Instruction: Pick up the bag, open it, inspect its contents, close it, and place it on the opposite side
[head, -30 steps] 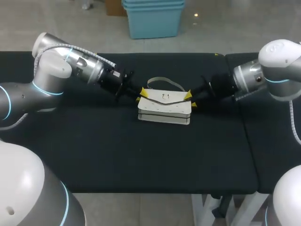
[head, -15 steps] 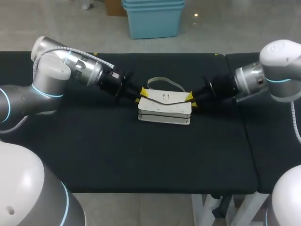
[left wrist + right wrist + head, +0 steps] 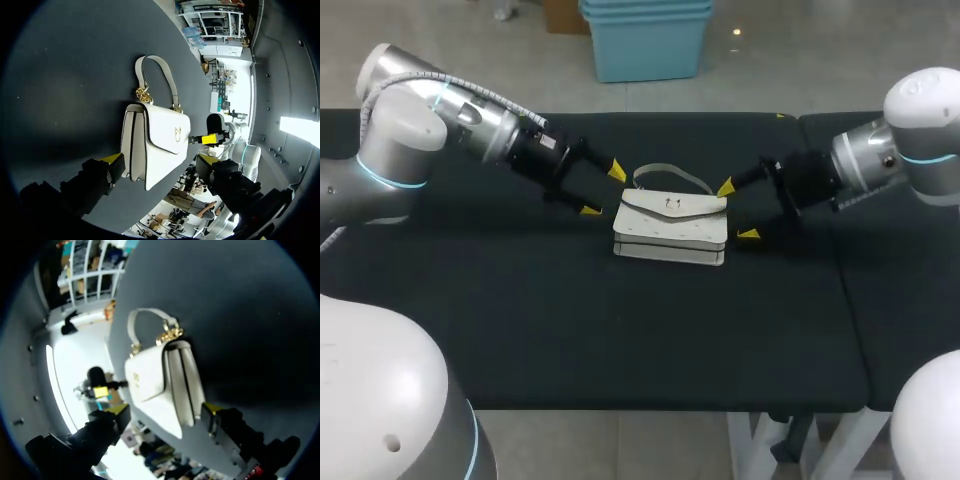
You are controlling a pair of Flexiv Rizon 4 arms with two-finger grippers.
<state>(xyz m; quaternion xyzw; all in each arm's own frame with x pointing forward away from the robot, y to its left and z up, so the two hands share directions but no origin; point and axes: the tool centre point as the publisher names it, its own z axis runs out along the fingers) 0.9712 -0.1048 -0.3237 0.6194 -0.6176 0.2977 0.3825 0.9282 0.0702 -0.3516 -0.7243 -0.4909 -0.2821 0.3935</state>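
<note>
Now we hold our left pincer (image 3: 604, 191) and right pincer (image 3: 737, 211) released, spread wide, just beside either end of the white bag (image 3: 670, 232), which lies closed on the desk (image 3: 620, 330) between them.

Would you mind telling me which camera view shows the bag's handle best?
The left wrist view: the handle arcs whole, gold links plain at both ends. The right wrist view also shows it whole, its links harder to make out. The head view shows only a thin loop behind the bag.
</note>
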